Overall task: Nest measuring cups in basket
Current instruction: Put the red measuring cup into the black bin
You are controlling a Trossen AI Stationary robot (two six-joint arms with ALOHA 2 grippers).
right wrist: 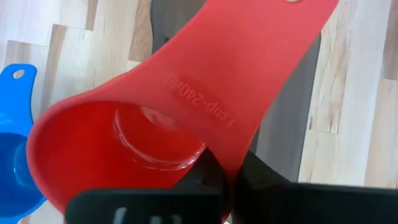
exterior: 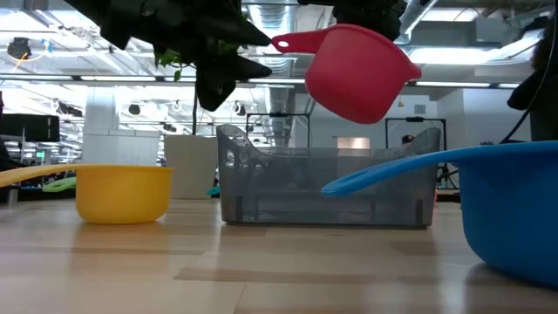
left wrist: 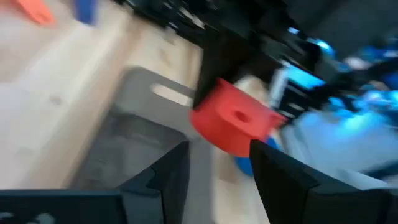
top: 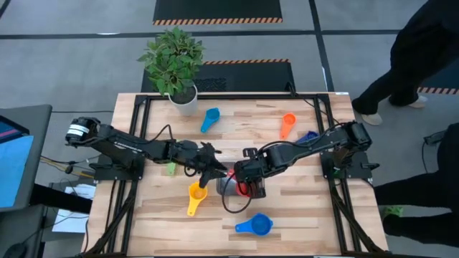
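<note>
Low view, foreground: blue measuring cup (exterior: 510, 205) at lower right, on the table (exterior: 261, 270).
Left: yellow measuring cup (exterior: 122, 193) upright on the table.
Centre: basket (exterior: 327, 187) on the table.
Above basket: red measuring cup (exterior: 357, 70), tilted, airborne.
Right end effector (top: 247, 180): clamped on the red cup's rim.
Left end effector (top: 209, 172): fingers apart, empty, beside the basket.

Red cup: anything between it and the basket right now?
Nothing visible. The red cup, held by its rim in the right gripper, hangs just above the basket, which looks empty. The left gripper, fingers open, sits beside the cup, not under it.
</note>
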